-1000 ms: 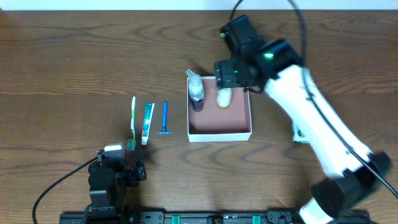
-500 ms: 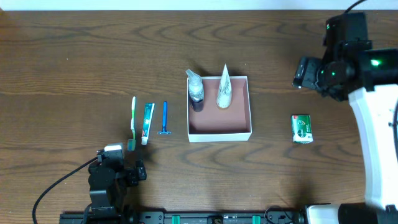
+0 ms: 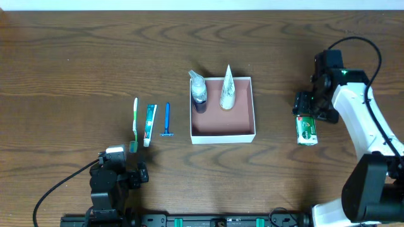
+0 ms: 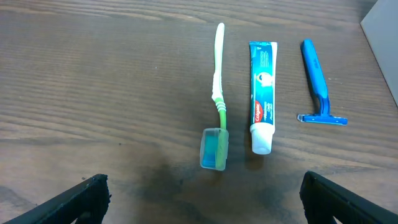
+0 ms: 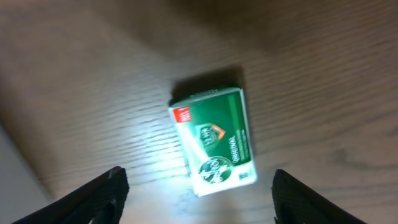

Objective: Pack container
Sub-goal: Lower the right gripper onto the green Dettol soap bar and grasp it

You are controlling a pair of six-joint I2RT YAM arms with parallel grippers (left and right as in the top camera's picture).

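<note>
The left end effector [image 3: 118,175] sits low at the table's [image 3: 76,57] near edge, its fingers [image 4: 87,193] spread wide apart with nothing between them. Just ahead of it three toiletries lie side by side on the wood. First is a green-and-white toothbrush [image 4: 218,81] with a capped head pointing back toward the fingers. Next is a toothpaste tube [image 4: 262,93], cap nearest the end effector, and then a blue razor [image 4: 316,78]. Farther ahead and to that end effector's right is the container [image 3: 223,137], a square white box with a pink-brown floor. Inside, against its far wall, stand a clear bottle [image 3: 199,94] of dark liquid in the left corner and a white tapering tube [image 3: 227,90] just beside it. The near half of the floor is bare. Well right of the box, a small green packet [image 5: 214,143] lies flat on the table. The right end effector [image 3: 307,108] is over the packet's far end, fingers [image 5: 102,196] parted on either side and gripping nothing.
</note>
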